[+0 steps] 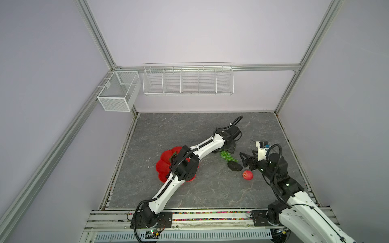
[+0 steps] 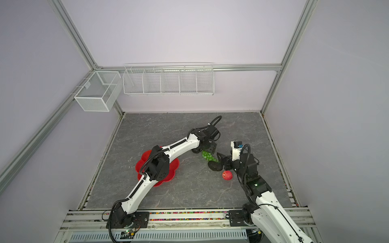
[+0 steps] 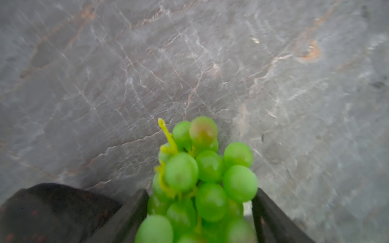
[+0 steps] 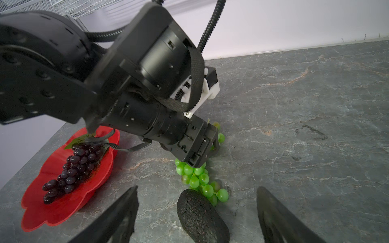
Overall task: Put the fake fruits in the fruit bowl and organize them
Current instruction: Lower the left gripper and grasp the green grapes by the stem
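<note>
Left wrist view, entry 1: left gripper. Its jaws are spread to either side of the green grape bunch. One finger is against the grapes and a sliver of light shows at the other, so the bunch is not clamped. The bunch lies on the grey marbled table with its yellow stem end past the fingertips.

Entry 2: blurred avocado. Dark with reddish specks, just beside the green grape bunch and outside the jaws.

Entry 3: right gripper. Its jaws are wide and hold nothing. In the right wrist view they stand on either side of the cracked avocado without touching it.

Entry 4: cracked avocado. Black with fissured skin, lying on the table against the end of the green grape bunch that is away from the left gripper.

Entry 5: red apple. In both top views it sits near the green grape bunch, beyond the cracked avocado, on the bare table.

Entry 6: fruit bowl. Red with a scalloped rim, well apart from the green grape bunch. The left arm's elbow partly covers it in both top views.

Entry 7: purple grape bunch. It lies inside the fruit bowl with a green leaf at its stem end.

Entry 8: white wire baskets. Mounted on the back and left walls, far from the green grape bunch.
</note>
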You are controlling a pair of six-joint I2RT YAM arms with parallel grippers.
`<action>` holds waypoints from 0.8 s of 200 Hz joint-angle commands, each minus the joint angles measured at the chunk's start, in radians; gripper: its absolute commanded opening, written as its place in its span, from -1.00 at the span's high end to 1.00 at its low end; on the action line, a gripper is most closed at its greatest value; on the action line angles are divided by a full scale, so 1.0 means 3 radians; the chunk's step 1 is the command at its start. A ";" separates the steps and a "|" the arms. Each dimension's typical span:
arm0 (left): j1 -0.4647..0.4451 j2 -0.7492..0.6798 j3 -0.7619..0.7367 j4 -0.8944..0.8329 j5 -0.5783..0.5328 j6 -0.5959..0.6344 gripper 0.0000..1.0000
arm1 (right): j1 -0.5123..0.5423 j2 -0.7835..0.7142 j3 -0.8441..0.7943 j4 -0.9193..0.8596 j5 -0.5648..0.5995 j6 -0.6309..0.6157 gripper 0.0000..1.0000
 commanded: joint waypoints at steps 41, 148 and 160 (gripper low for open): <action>-0.0022 0.0190 0.0152 -0.0164 0.0098 -0.0025 0.12 | -0.0025 -0.0035 -0.0057 0.0062 -0.0049 0.0033 -0.78; -0.0022 -0.0471 -0.0348 0.0377 -0.0046 0.0036 0.72 | -0.0029 -0.0040 -0.0068 0.0087 -0.0092 0.0017 -0.78; -0.0022 -0.0570 -0.0439 0.0442 -0.0048 0.0043 0.74 | -0.0025 -0.0043 -0.0068 0.0083 -0.0092 0.0010 -0.78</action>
